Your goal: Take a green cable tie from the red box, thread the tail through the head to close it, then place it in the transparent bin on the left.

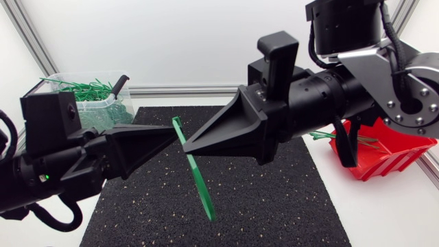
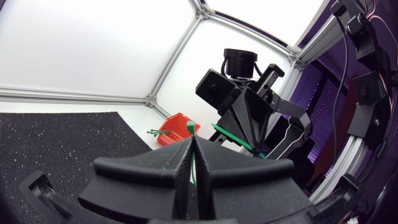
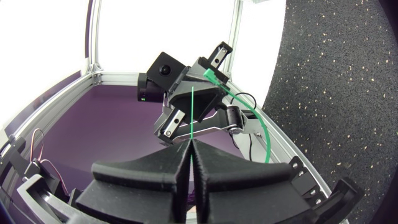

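Between the tips of the left gripper point(image 1: 171, 134) and right gripper point(image 1: 188, 146) sits the tie point(image 1: 197, 178), up over the mat point(image 1: 274, 199). Both sets of fingers are pressed tight on it close together, and the strap hangs in a loop below them. The left gripper has the head and the right one the tail, so my call: hold one pinch fixed, then feed the tail tip square to the head, no twist.
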